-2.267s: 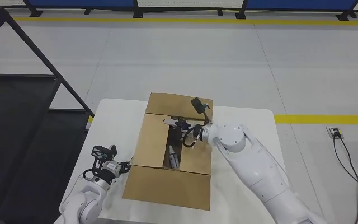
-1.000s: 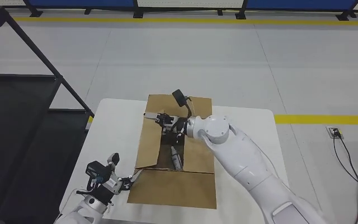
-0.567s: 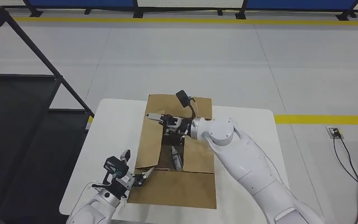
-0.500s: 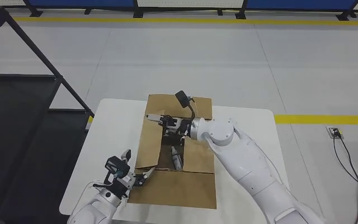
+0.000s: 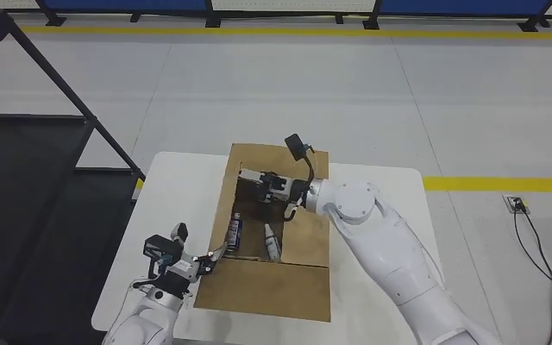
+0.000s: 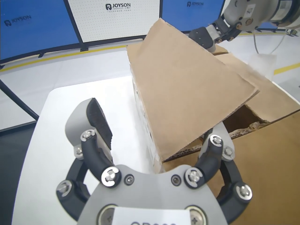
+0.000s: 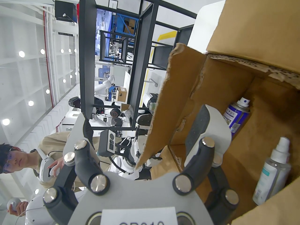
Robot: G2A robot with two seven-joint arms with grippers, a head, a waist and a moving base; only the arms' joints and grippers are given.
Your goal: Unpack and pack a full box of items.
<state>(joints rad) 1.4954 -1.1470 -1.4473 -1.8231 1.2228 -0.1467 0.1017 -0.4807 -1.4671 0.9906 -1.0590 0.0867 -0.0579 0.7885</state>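
A brown cardboard box (image 5: 263, 289) stands on the white table (image 5: 172, 198). Its left flap (image 5: 222, 216) stands nearly upright. Inside lie a blue spray can (image 5: 235, 229) and a clear spray bottle (image 5: 271, 243). My left gripper (image 5: 217, 252) is open at the box's near left corner, and the flap (image 6: 182, 83) passes between its fingers (image 6: 98, 118). My right gripper (image 5: 247, 176) is open at the far end of the same flap (image 7: 173, 99), one finger (image 7: 206, 122) inside the box above the blue can (image 7: 235, 115) and the clear bottle (image 7: 271, 172).
The right flap (image 5: 306, 237) lies flat over part of the opening, and the far flap (image 5: 276, 158) and near flap fold outward. A black metal frame (image 5: 52, 78) stands left of the table. Bare tabletop lies left of the box.
The left flap, which lay over the box, now stands up and uncovers the blue can. My left gripper has risen at the near left corner; the right gripper rose too.
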